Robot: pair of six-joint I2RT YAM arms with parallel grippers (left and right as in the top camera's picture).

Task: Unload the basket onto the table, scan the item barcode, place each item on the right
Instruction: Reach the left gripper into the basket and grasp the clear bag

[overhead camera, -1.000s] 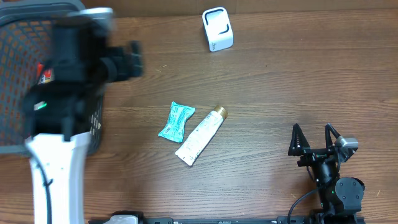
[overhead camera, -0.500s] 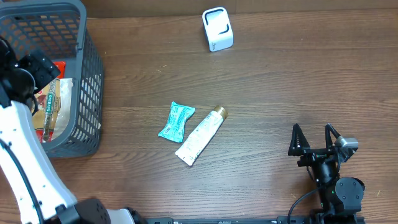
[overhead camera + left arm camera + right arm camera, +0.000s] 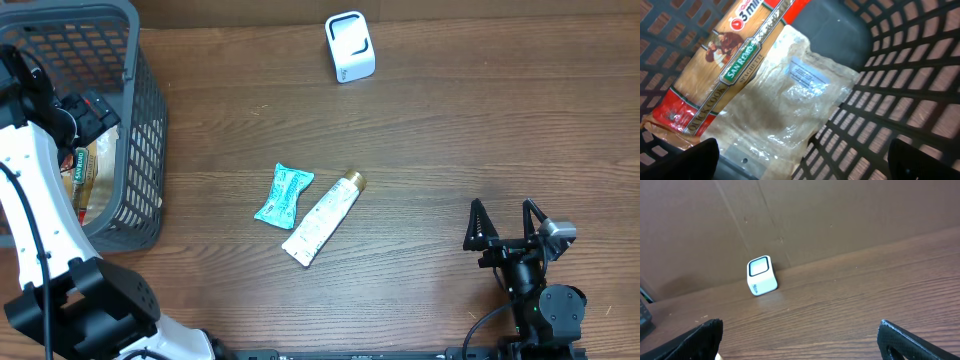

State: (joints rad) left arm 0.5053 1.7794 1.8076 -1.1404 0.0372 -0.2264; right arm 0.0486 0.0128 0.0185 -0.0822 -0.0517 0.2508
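One spaghetti packet lies in the single grey basket, its long axis running diagonally from lower left to upper right in the left wrist view, partly over one clear plastic bag. The left gripper hangs above them, spread wide and empty. On the table lie one teal packet and one white tube, well apart from one white scanner. The right gripper is spread wide, holding nothing.

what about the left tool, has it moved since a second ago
yes, in the overhead view the left tool swung left: it was over the table just right of the basket, now it hangs over the basket's inside
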